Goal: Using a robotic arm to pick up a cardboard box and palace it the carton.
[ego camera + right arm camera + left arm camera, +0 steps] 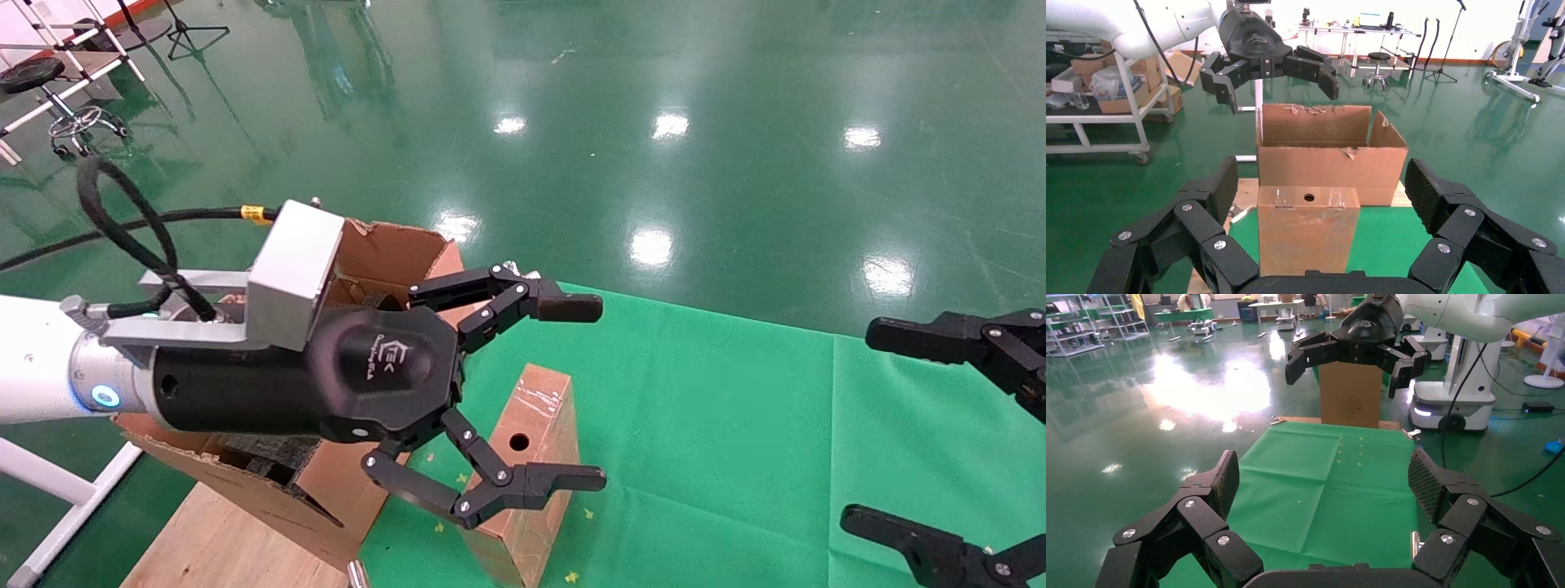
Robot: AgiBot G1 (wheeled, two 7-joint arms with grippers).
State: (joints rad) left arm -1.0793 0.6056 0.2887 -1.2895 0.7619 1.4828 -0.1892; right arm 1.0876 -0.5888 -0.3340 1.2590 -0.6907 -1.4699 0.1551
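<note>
The small cardboard box (527,465) stands tall on the green cloth (735,425), right under the left gripper (531,392), whose fingers are spread wide and empty above it, and the big carton (1330,156) waits just behind, while the right gripper (956,433) hangs open far off.

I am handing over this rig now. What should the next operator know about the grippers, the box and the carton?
Left gripper: open, empty, hovering above the cardboard box, fingers well above its top and not touching it.
Right gripper: open, empty, off to the right over the green cloth.
Cardboard box: stands upright on the cloth, taped top with round hole facing up, just beside the carton.
Carton: open, flaps torn, dark foam inside.
Done: the approach only.
Left: lower, close on the box, lift it, place it in the carton.
</note>
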